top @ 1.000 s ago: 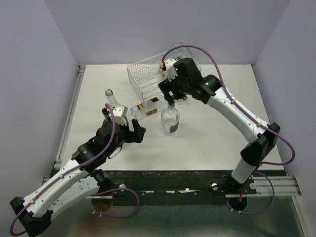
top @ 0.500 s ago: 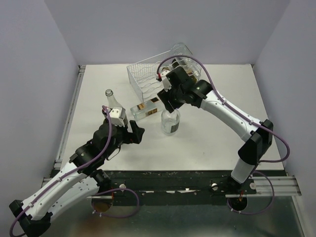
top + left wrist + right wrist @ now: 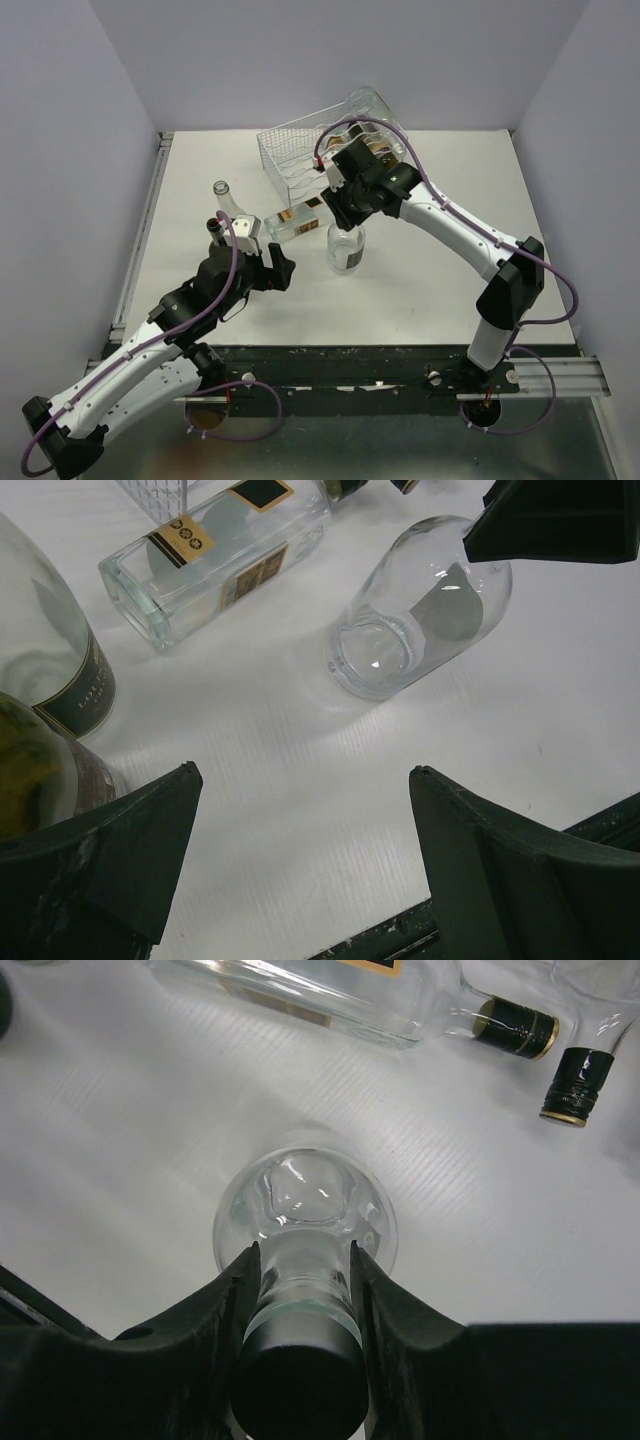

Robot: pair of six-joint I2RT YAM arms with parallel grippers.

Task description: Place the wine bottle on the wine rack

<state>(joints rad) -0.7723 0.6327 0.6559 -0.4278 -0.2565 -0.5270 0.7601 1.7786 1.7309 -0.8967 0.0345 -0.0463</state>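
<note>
A clear round wine bottle [image 3: 345, 250] with a dark cap stands upright in the middle of the table. My right gripper [image 3: 344, 214] comes down over it, and its two fingers press on both sides of the bottle's neck [image 3: 300, 1260] just below the cap. The white wire wine rack [image 3: 290, 150] stands behind it at the back of the table. My left gripper [image 3: 281, 268] is open and empty, well above the table to the left of the bottle [image 3: 415, 615], with bare table between its fingers [image 3: 150, 820].
A square clear bottle [image 3: 295, 220] with gold labels lies on its side between the rack and the round bottle. Two more bottles [image 3: 225, 198] stand at the left by my left wrist. A clear bottle [image 3: 368, 104] rests at the rack's back right. Two capped necks [image 3: 515, 1028] lie near the rack.
My right wrist has dropped lower and turned over the round bottle, and its fingers now sit around the neck. My left arm has shifted only slightly.
</note>
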